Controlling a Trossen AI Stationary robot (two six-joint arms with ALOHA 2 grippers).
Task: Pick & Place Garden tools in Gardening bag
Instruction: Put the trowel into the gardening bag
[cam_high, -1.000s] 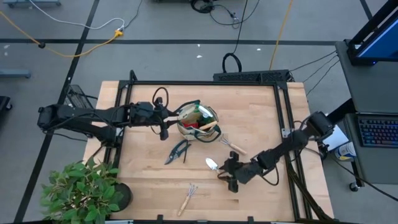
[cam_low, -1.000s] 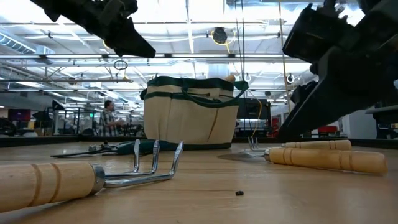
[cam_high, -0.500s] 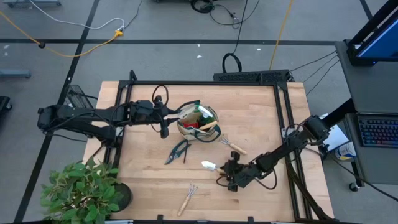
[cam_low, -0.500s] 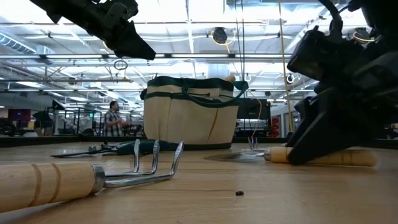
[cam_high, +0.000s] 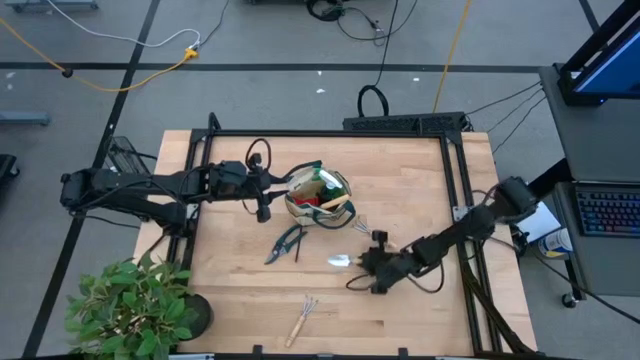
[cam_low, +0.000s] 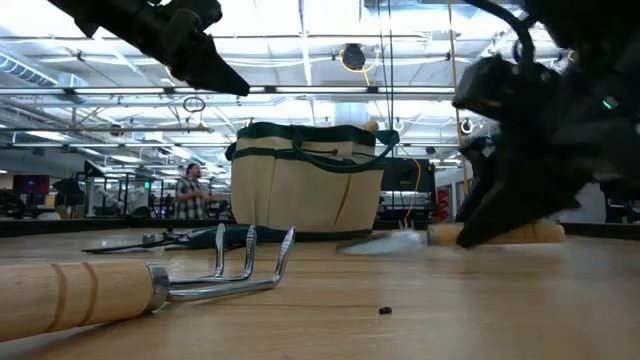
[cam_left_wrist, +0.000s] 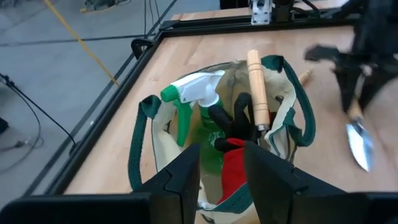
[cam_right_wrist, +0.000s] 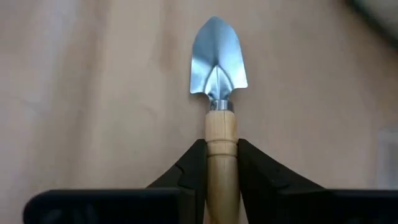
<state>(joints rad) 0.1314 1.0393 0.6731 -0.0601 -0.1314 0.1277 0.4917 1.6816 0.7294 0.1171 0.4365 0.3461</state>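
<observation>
Right wrist view shows the right gripper (cam_right_wrist: 221, 163) pinching the wooden handle of a trowel (cam_right_wrist: 218, 68), one dark finger pressed against each side, the silver blade pointing away over the table (cam_right_wrist: 93, 93). High view places this gripper (cam_high: 378, 272) at mid-table toward the right, the trowel (cam_high: 340, 262) just beside the pruning shears (cam_high: 287, 242). A wooden-handled rake (cam_high: 302, 318) lies near the table's front edge, well apart. The left gripper (cam_high: 262, 203) hovers beside the gardening bag (cam_high: 318, 196), its fingers (cam_left_wrist: 186, 177) spread with nothing between them. Inside the bag, a green spray bottle (cam_left_wrist: 189, 106), a red glove (cam_left_wrist: 233, 168) and a wooden handle (cam_left_wrist: 256, 87) are visible. A potted plant (cam_high: 135, 305) sits at the front left corner.
</observation>
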